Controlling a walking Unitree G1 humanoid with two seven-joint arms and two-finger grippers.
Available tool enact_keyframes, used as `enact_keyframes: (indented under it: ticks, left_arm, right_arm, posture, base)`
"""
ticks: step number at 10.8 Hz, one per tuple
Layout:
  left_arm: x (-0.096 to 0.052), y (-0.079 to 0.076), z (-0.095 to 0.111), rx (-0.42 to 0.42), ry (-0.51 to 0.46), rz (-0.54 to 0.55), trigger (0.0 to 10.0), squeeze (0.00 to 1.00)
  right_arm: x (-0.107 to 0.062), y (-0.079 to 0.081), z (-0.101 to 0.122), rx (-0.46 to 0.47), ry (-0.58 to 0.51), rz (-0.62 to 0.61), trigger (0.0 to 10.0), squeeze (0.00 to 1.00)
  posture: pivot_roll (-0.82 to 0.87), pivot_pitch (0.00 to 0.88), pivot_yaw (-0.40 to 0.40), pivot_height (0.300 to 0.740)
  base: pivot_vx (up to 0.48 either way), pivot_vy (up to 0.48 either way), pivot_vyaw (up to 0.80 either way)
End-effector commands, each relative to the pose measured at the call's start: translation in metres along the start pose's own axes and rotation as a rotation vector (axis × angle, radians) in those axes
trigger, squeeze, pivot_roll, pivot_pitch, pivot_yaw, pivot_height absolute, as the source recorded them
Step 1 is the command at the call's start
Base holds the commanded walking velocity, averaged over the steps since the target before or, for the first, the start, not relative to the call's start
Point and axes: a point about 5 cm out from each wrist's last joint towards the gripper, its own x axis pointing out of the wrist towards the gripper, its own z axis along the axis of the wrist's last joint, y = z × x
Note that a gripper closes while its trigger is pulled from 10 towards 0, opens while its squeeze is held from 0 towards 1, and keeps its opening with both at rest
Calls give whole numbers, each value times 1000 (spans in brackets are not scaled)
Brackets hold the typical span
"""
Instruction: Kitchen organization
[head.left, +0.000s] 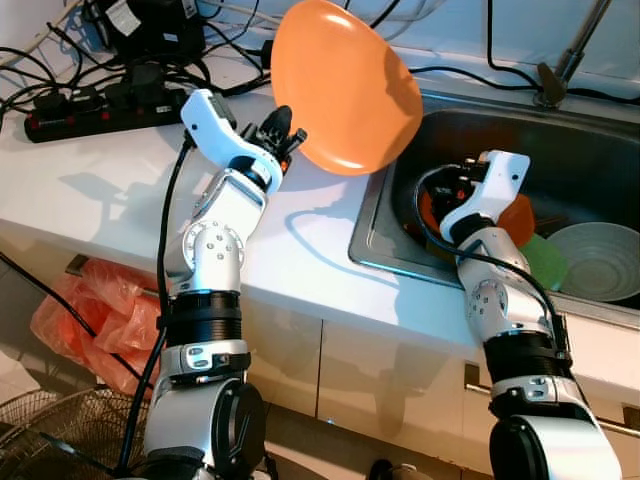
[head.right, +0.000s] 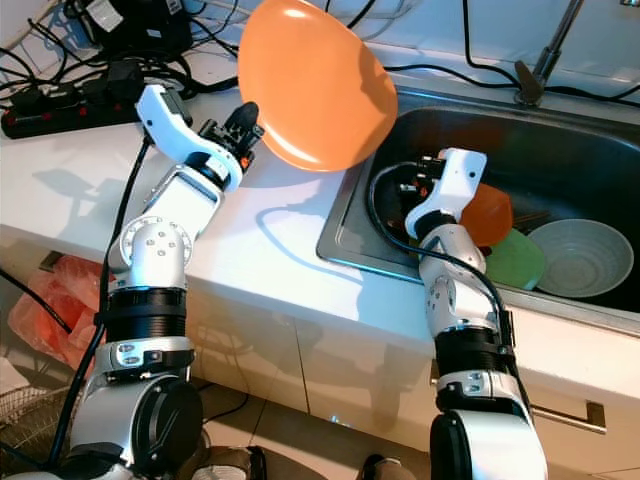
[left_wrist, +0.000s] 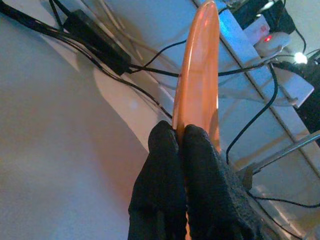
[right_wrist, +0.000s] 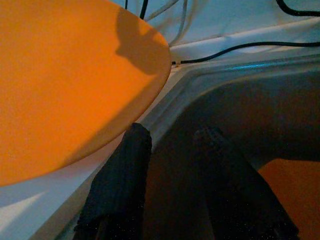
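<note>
**Orange plate held up over the counter's sink edge**

The left gripper (head.left: 283, 135) is clenched on the rim of an orange plate (head.left: 345, 85), its two black fingers (left_wrist: 167, 165) pressed together with the plate's edge pinched between them. The plate is lifted clear of the counter (head.left: 130, 190), tilted nearly on edge, and hangs above the counter's edge where it meets the left rim of the sink (head.left: 375, 215).

The right gripper (right_wrist: 172, 145) is just above the sink near its left wall, its fingers spread apart with nothing between them. Just beside that arm in the basin lie an orange dish (head.right: 490, 215), a green dish (head.right: 520, 258) partly under it, and a pale grey bowl (head.right: 583, 255) toward the sink's right side.

At the far left corner of the counter a black power strip (head.left: 95, 108) lies among tangled black cables (head.left: 180, 60). A tap (head.left: 565, 65) rises behind the sink's back edge. Below the counter's front edge, on the left, an orange plastic bag (head.left: 90, 310) hangs from a cabinet handle beside a wire basket (head.left: 60, 430).
</note>
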Motion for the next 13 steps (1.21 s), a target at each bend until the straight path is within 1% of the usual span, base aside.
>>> enact_keyframes:
  ticks: [1, 2, 3, 4, 5, 6, 9, 11, 12, 13]
  left_arm:
    - [-2, -10, 9, -20, -58, -58, 0, 0]
    - [-3, -12, 12, -23, -73, -88, 10000, 0]
    - [-3, -13, 13, -21, -85, -90, 10000, 0]
    - [-3, -12, 13, -21, -88, -95, 10000, 0]
    - [-5, -12, 13, -34, -99, -120, 10000, 0]
    - [-5, -13, 14, -38, -107, -130, 10000, 0]
    - [-5, -14, 13, -45, -103, -141, 10000, 0]
    - [-6, -17, 10, -54, -91, -168, 10000, 0]
    - [-7, -23, 6, -64, -67, -214, 10000, 0]
    - [-8, -29, 4, -68, -58, -248, 10000, 0]
  right_arm:
    - [2, -2, 5, 3, -22, -5, 10000, 0]
    - [2, -3, 6, 8, -24, -8, 10000, 0]
    - [2, -3, 5, 15, -25, -10, 10000, 0]
    - [2, -2, 6, 55, -27, -8, 10000, 0]
    - [3, -1, 8, 210, -36, -1, 10000, 0]
    - [3, -3, 14, 370, -64, 1, 10000, 0]
    - [6, -4, 32, 527, -129, 36, 10000, 0]
    - [7, -1, 39, 567, -133, 73, 10000, 0]
    - [6, 4, 44, 619, -142, 120, 10000, 0]
    - [6, 7, 46, 628, -140, 151, 10000, 0]
  posture:
    - [60, 89, -11, 740]
    - [62, 92, -11, 740]
    - [60, 95, -10, 740]
    - [60, 95, -10, 740]
    - [58, 96, -8, 740]
    - [58, 96, -8, 740]
    - [52, 94, -7, 740]
    - [51, 93, -8, 740]
    - [51, 93, -8, 740]
    - [51, 93, -8, 740]
  base:
    - [0, 0, 0]
    - [0, 0, 0]
    - [0, 0, 0]
    - [0, 0, 0]
    - [0, 0, 0]
    - [0, 0, 0]
    - [0, 0, 0]
    - [0, 0, 0]
    - [0, 0, 0]
    - [0, 0, 0]
